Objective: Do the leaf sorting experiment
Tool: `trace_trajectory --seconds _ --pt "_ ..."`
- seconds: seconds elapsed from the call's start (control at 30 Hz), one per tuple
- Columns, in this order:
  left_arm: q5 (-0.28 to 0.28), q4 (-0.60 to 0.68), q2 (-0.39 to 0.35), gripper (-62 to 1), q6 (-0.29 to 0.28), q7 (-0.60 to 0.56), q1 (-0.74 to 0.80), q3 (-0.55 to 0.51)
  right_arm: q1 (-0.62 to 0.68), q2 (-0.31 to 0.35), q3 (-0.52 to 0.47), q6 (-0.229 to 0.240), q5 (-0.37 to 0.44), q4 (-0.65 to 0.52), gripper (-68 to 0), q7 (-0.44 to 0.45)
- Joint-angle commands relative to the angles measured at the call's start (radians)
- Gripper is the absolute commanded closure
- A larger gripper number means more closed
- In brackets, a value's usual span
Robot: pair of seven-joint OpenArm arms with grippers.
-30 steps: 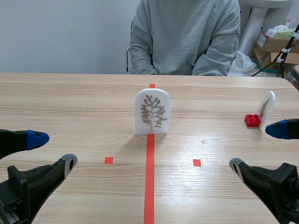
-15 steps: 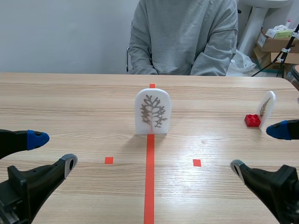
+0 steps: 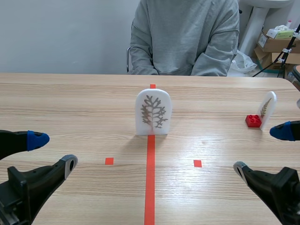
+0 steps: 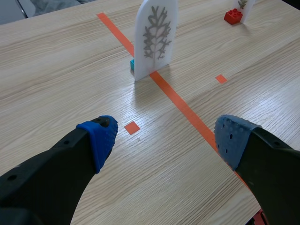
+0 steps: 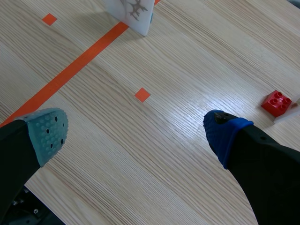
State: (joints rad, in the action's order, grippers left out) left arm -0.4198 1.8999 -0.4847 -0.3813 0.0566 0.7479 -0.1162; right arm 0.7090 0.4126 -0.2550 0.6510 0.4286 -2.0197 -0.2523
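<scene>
A white arched card with a branching leaf print (image 3: 153, 112) stands upright on the red centre tape line, also ahead of my left gripper (image 4: 155, 36), with a small teal block (image 4: 132, 64) behind its base. A second, smaller white leaf card (image 3: 267, 109) stands at the right beside a red brick (image 3: 253, 121); the red brick (image 5: 276, 103) lies ahead of my right gripper. My left gripper (image 3: 52, 150) is open at the near left, holding nothing. My right gripper (image 3: 263, 151) is open at the near right, some way short of the brick.
A person in a grey sweatshirt (image 3: 184, 37) sits across the table with hands below its edge. Cardboard boxes (image 3: 276, 43) stand beyond the table's far right corner. Small orange-red squares (image 3: 109, 161) mark the wood on either side of the centre line.
My right gripper has drifted slightly to the right. The cards, the brick and the left arm have not moved.
</scene>
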Motion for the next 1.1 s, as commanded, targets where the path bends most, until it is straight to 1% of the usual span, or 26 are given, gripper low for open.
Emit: trace_trajectory --seconds 0.0,0.07,0.1,0.17,0.2,0.3,0.4,0.47,0.53,0.63,0.73,0.83,0.93,1.07 --pt "-0.006 0.021 0.008 -45.4 -0.003 -0.011 -0.003 -0.004 -0.014 0.008 -0.001 -0.005 -0.009 0.001 -59.1 0.011" --pt "-0.006 0.021 0.008 -45.4 -0.003 -0.011 -0.003 -0.004 -0.021 0.008 -0.001 -0.033 -0.027 0.001 -59.1 0.008" --pt "-0.006 0.021 0.008 -45.4 -0.003 -0.011 -0.003 -0.004 -0.032 0.008 -0.001 -0.042 -0.048 0.001 -59.1 0.001" --pt "-0.006 0.021 0.008 -45.4 -0.003 -0.011 -0.003 -0.004 -0.072 0.009 -0.001 -0.042 -0.091 0.007 -59.1 -0.017" --pt "-0.006 0.021 0.008 -45.4 -0.003 -0.010 -0.003 -0.004 -0.098 0.013 0.000 -0.042 -0.097 0.017 -59.1 -0.028" --pt "-0.006 0.021 0.008 -45.4 -0.003 -0.010 -0.003 -0.004 -0.180 0.076 0.036 -0.047 -0.097 0.076 -59.1 -0.037" --pt "-0.006 0.021 0.008 -45.4 -0.003 -0.011 -0.003 -0.003 -0.298 0.138 0.115 -0.060 -0.097 0.188 -59.1 -0.024" --pt "-0.006 0.021 0.008 -45.4 -0.003 -0.010 -0.003 -0.003 -0.388 0.165 0.181 -0.060 -0.097 0.279 -59.1 -0.011" --pt "-0.006 0.021 0.008 -45.4 -0.003 -0.010 -0.003 -0.003 -0.488 0.178 0.257 -0.060 -0.096 0.372 -59.1 -0.002" --pt "-0.006 0.021 0.008 -45.4 -0.003 -0.011 -0.003 -0.003 -0.644 0.180 0.379 -0.060 -0.096 0.504 -59.1 0.013" --pt "-0.006 0.021 0.008 -45.4 -0.003 -0.010 -0.003 -0.003 -0.802 0.169 0.521 -0.060 -0.097 0.629 -59.1 0.041" --pt "-0.006 0.021 0.008 -45.4 -0.003 -0.010 -0.003 -0.003 -0.947 0.134 0.654 -0.060 -0.097 0.745 -59.1 0.042" --pt "-0.006 0.021 0.009 -45.4 -0.003 -0.002 -0.003 -0.003 -1.072 0.073 0.761 -0.060 -0.106 0.863 -59.1 0.048" --pt "-0.006 0.021 0.034 -45.4 -0.003 0.008 -0.003 -0.004 -1.191 -0.026 0.853 -0.060 -0.140 1.009 -59.1 0.075"
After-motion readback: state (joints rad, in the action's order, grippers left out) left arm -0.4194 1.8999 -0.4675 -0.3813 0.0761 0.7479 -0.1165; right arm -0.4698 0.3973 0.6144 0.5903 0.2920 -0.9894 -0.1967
